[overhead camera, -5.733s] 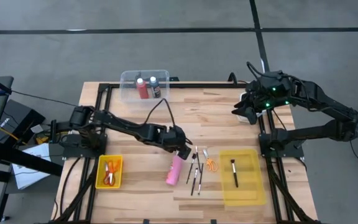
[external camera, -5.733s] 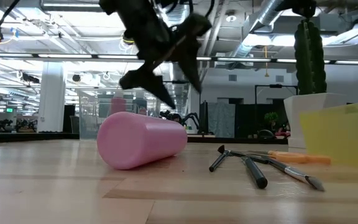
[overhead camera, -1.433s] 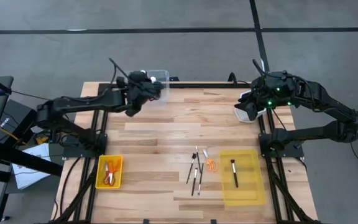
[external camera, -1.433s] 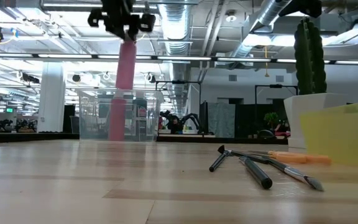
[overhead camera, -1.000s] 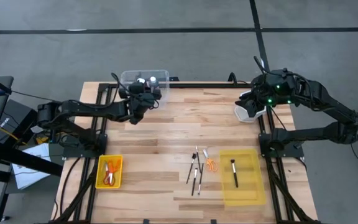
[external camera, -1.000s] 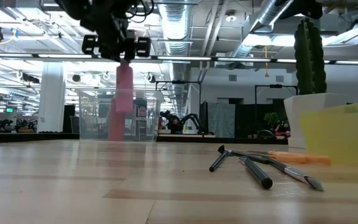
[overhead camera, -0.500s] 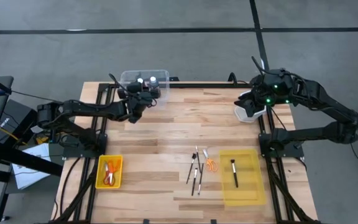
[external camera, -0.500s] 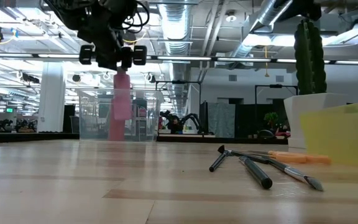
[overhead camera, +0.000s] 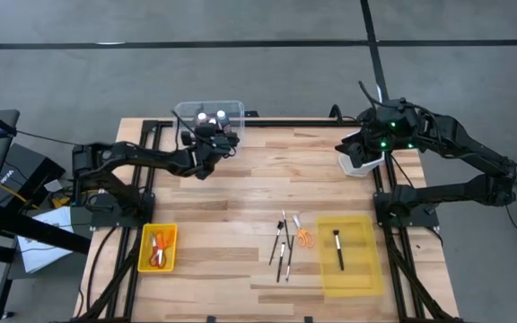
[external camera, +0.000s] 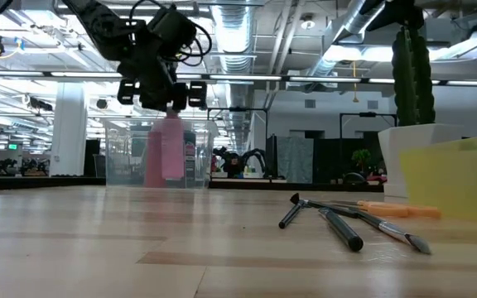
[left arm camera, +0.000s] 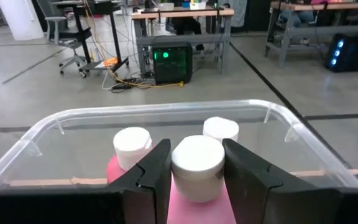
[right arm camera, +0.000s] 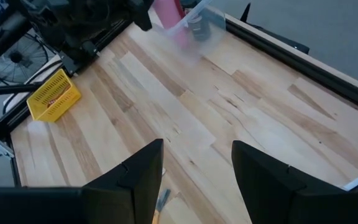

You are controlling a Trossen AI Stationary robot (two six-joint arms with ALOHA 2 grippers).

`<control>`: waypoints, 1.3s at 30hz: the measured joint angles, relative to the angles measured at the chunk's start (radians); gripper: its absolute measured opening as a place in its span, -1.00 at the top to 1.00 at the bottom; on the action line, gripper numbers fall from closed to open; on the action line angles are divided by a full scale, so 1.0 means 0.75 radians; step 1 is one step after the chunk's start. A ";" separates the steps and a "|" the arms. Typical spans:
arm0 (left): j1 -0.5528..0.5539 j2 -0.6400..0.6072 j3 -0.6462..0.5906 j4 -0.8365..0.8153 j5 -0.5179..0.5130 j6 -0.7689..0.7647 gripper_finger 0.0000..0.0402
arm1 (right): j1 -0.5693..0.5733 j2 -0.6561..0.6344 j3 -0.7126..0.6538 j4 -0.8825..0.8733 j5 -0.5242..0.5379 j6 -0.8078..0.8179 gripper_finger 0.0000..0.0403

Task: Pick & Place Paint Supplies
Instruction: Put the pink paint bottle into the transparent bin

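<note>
My left gripper (overhead camera: pixel 215 144) is shut on a pink paint bottle (external camera: pixel 166 149) with a white cap (left arm camera: pixel 197 158), at the near side of a clear bin (overhead camera: pixel 232 109) at the table's far edge. In the bin stand a red bottle (left arm camera: pixel 114 169) and a small dark bottle, both white-capped (left arm camera: pixel 220 129). Four dark-handled brushes (overhead camera: pixel 281 247) and orange-handled scissors (overhead camera: pixel 304 237) lie on the wood near the middle. My right gripper (right arm camera: pixel 194 180) is open and empty, high above the table's far right corner (overhead camera: pixel 359 151). My left gripper pinches the pink bottle between its two fingers (left arm camera: pixel 157 171) at the top, on either side of the white cap (left arm camera: pixel 197 163). The fingers come level from the table's near side. The bottle hangs upright below the gripper (external camera: pixel 166 153); whether its bottom rests on anything I cannot tell.
A large yellow bin (overhead camera: pixel 366 269) at the near right holds one brush (overhead camera: pixel 338 249). A small yellow bin (overhead camera: pixel 144 260) at the near left holds red-handled scissors (overhead camera: pixel 158 248). A green plant in a white pot (external camera: pixel 412 124) stands at the far right.
My left gripper has gone down and a little toward the table's right edge with the pink bottle, which stays upright and now hangs lower, level with the clear bin's walls. The grip has stayed shut.
</note>
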 joint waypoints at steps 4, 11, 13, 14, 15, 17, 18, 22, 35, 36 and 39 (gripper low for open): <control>0.000 0.035 0.000 -0.001 -0.003 -0.002 0.46 | 0.000 0.000 0.000 -0.001 0.000 0.017 0.07; -0.003 0.041 0.000 -0.018 -0.019 0.004 0.46 | 0.000 0.000 0.000 -0.001 0.001 0.017 0.07; -0.003 0.041 -0.002 -0.020 -0.022 0.005 0.46 | 0.000 0.000 0.000 -0.001 0.000 0.017 0.07; -0.003 0.041 -0.006 -0.019 -0.022 0.002 0.46 | 0.000 0.000 0.000 -0.001 0.000 0.017 0.07; -0.003 0.041 -0.014 -0.018 -0.023 -0.003 0.46 | 0.000 0.000 0.000 -0.001 0.000 0.017 0.07; -0.003 0.041 -0.032 -0.019 -0.025 -0.037 0.46 | 0.000 0.000 0.000 -0.001 0.000 0.017 0.07; -0.003 0.040 -0.039 -0.017 -0.026 -0.056 0.46 | 0.000 0.000 0.000 -0.001 0.000 0.017 0.07; -0.003 0.040 -0.055 -0.012 -0.032 -0.112 0.46 | 0.000 0.000 0.000 -0.001 0.000 0.017 0.07; -0.003 0.039 -0.055 -0.017 -0.032 -0.108 0.12 | 0.000 0.000 0.000 -0.001 0.000 0.018 0.07; -0.003 0.039 -0.056 -0.014 -0.031 -0.108 0.04 | 0.000 0.000 0.000 -0.001 0.000 0.018 0.07; -0.006 0.036 -0.056 -0.011 -0.029 -0.108 -0.13 | 0.000 0.000 0.000 -0.001 0.000 0.018 0.07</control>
